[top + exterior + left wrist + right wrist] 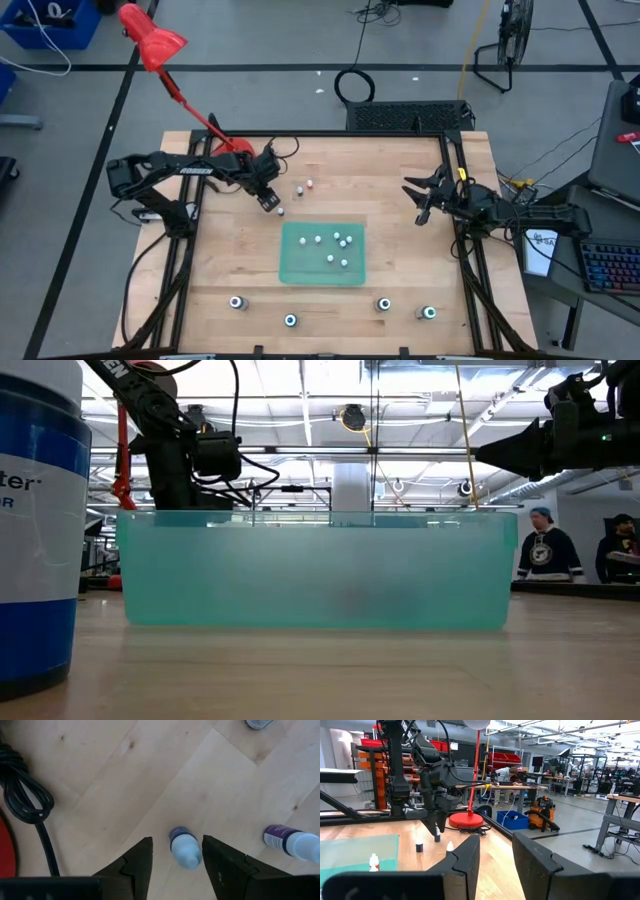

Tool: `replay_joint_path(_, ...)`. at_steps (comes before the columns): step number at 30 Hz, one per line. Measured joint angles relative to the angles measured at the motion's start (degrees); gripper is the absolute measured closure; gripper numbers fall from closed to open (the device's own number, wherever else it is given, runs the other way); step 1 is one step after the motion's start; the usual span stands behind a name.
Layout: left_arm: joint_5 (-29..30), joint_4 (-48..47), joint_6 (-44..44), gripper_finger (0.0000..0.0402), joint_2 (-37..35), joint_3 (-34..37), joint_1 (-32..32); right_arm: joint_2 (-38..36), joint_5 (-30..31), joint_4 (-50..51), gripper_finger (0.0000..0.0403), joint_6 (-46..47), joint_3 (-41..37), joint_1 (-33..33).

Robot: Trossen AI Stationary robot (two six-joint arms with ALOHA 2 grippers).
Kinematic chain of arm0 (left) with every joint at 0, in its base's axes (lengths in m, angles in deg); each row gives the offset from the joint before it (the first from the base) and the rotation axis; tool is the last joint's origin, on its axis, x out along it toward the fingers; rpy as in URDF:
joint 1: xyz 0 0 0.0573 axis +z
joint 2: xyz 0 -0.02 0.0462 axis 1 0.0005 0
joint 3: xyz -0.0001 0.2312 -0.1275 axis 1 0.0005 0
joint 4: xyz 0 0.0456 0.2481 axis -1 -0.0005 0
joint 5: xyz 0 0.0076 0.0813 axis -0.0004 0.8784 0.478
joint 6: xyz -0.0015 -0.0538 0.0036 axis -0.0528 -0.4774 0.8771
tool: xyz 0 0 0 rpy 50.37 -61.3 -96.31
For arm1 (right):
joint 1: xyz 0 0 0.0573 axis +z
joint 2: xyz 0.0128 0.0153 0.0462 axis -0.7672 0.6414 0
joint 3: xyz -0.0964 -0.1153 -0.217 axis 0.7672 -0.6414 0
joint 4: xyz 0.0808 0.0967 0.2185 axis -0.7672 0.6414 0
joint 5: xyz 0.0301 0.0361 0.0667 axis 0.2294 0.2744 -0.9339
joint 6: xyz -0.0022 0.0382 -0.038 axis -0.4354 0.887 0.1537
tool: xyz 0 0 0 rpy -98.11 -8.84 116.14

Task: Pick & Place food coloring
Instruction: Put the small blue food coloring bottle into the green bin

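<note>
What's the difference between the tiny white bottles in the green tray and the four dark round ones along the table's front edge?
The tiny bottles are whitish and smaller; the round ones are larger and dark with pale teal tops. The tiny bottles cluster close together inside the green tray; the round ones stand well apart from each other on the bare wooden table, outside the tray. From above, both kinds look round.
</note>
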State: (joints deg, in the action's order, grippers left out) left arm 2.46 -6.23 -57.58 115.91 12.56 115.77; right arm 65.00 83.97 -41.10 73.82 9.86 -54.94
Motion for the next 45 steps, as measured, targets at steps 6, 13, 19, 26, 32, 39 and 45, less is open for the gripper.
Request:
replay_joint_path(6,0.0,0.1,0.4,0.0320,0.0,0.0,0.0,0.0,0.0,0.0,0.0298,0.0,0.0,0.0)
replay_joint_path(13,0.5,-1.0,2.0,0.0342,-0.1,-0.9,0.0,0.0,0.0,0.0,0.0298,0.0,0.0,0.0)
replay_joint_path(19,0.6,-11.1,2.0,0.0342,-2.0,-9.1,-3.5,0.0,0.0,0.0,0.0298,0.0,0.0,0.0)
replay_joint_path(26,4.6,-22.2,-2.3,0.0342,-1.9,-24.0,-17.0,0.1,0.0,-0.1,0.0298,0.0,0.0,0.0)
replay_joint_path(32,8.0,-19.3,-6.2,0.0342,-0.4,-28.8,-30.8,0.1,0.0,-0.2,0.0298,0.0,0.0,0.0)
replay_joint_path(39,8.6,-14.8,-13.0,0.0342,6.0,-28.6,-40.1,0.3,0.0,-0.2,0.0298,0.0,0.0,0.0)
replay_joint_path(45,4.4,-13.8,-13.5,0.0342,13.9,-30.0,-42.7,0.3,0.0,-0.2,0.0298,0.0,0.0,0.0)
